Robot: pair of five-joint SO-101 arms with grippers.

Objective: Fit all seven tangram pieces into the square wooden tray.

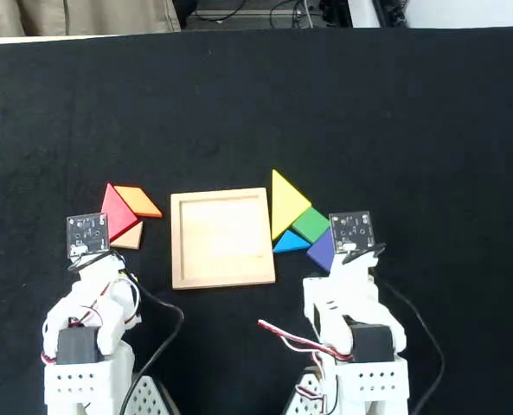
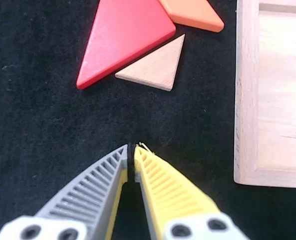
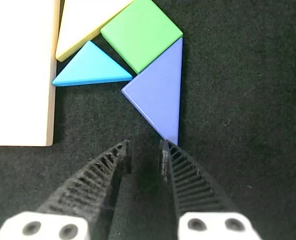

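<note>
1 black table (image 1: 256, 104), cables (image 1: 230, 14) behind, left jaws closed empty, right jaws parted empty

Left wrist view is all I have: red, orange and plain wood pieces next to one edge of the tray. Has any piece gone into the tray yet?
Observer: No. In the high view the whole floor of the tray is bare wood.
Operator: Where are the other four pieces?
Observer: On the tray's opposite side, by the right arm. The yellow triangle, green square, blue triangle and purple triangle lie clustered together.
Operator: What is the right gripper doing?
Observer: The right gripper is slightly open and holds nothing. It sits low at the purple triangle's nearest corner.
</note>
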